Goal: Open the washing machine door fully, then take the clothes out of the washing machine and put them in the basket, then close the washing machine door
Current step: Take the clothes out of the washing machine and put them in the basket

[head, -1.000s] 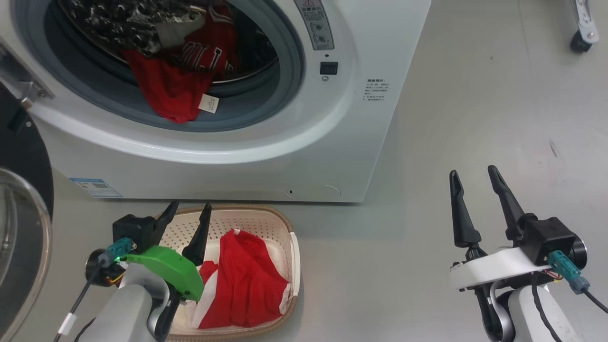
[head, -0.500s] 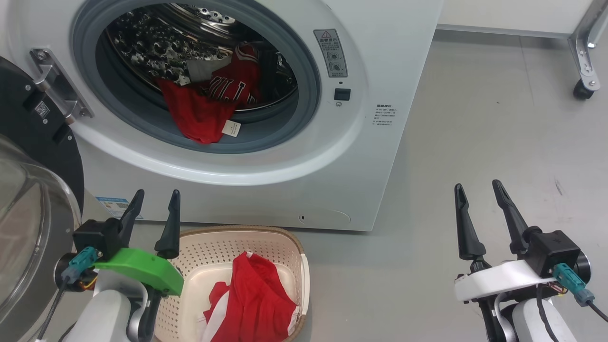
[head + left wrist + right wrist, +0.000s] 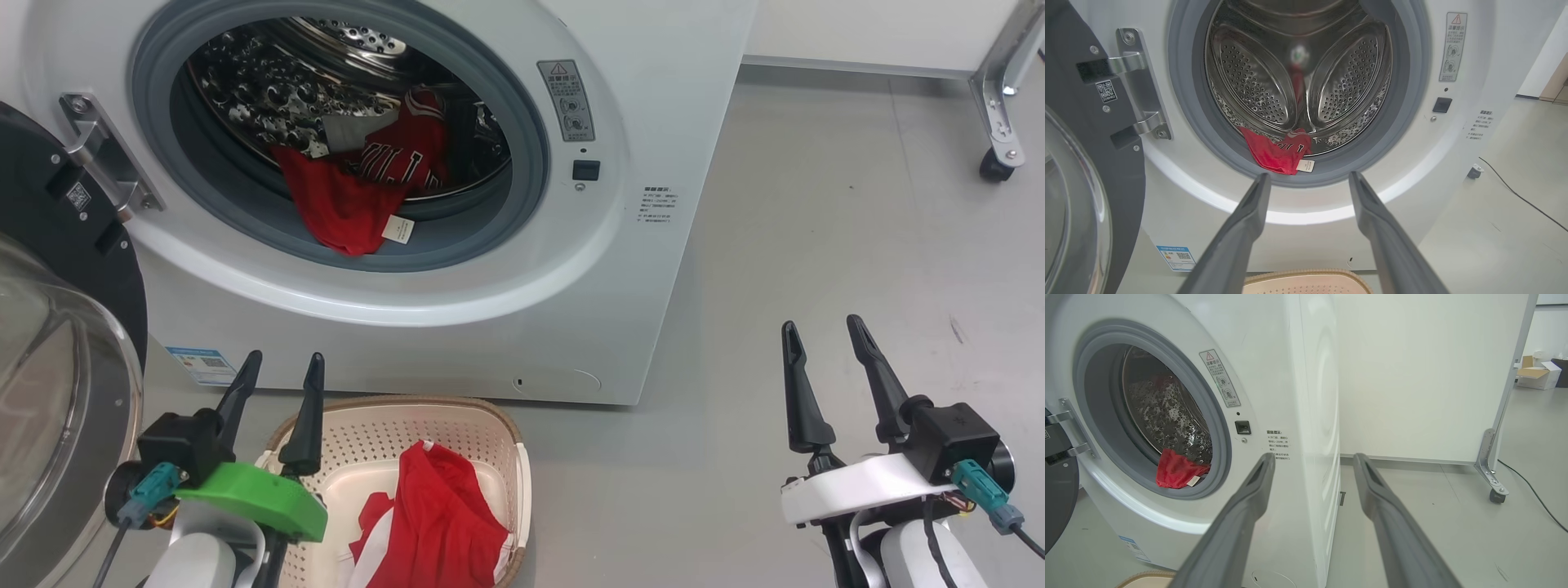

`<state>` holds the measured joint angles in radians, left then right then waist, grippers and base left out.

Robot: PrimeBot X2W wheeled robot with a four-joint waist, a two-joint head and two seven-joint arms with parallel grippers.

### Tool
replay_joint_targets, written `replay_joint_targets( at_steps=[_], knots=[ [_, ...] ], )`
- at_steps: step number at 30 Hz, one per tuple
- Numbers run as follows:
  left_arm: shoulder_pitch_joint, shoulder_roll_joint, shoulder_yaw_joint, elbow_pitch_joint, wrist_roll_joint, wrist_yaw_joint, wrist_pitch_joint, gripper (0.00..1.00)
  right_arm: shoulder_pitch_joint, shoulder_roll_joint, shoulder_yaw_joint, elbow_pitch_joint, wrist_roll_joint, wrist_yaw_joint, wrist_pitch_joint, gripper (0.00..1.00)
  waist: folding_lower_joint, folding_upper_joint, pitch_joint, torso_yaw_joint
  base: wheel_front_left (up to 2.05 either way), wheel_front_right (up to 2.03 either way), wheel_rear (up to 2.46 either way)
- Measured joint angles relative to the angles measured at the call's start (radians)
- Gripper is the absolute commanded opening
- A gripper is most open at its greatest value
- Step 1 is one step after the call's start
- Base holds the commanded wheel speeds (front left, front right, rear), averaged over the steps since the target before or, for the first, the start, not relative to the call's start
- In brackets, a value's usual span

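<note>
The door (image 3: 61,245) is hanging open at the machine's (image 3: 457,327) 9 o'clock. Red clothes (image 3: 347,208) are spilling over the drum mouth's 6 o'clock edge, and more are lying in the basket (image 3: 392,406) below. The left gripper (image 3: 285,357) is hovering at the basket's 9 o'clock rim, fingers spread and empty. The right gripper (image 3: 821,324), well apart at 3 o'clock, is spread and empty too.
</note>
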<state>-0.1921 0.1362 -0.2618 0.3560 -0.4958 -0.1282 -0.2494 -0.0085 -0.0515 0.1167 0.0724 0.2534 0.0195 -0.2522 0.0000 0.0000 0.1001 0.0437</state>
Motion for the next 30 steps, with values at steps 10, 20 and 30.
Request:
replay_joint_targets(
  at_steps=[10, 20, 30],
  knots=[
    [0.039, -0.008, 0.012, -0.05, 0.034, 0.0, 0.0, 1.0, 0.017, 0.002, 0.003, -0.001, 0.0, 0.0, 0.0, 1.0, 0.0, 0.0, -0.005, -0.005, 0.0, 0.0, 0.0],
    [0.064, -0.017, 0.022, -0.077, 0.049, 0.0, 0.0, 1.0, 0.017, 0.002, 0.006, -0.002, 0.0, 0.006, 0.0, 1.0, 0.0, 0.0, -0.006, -0.009, 0.0, 0.0, 0.0],
    [0.081, -0.017, 0.029, -0.097, 0.057, 0.0, 0.0, 1.0, 0.018, 0.002, 0.009, -0.006, 0.0, 0.006, 0.0, 1.0, 0.0, 0.0, -0.001, -0.012, 0.0, 0.0, 0.0]
  ],
)
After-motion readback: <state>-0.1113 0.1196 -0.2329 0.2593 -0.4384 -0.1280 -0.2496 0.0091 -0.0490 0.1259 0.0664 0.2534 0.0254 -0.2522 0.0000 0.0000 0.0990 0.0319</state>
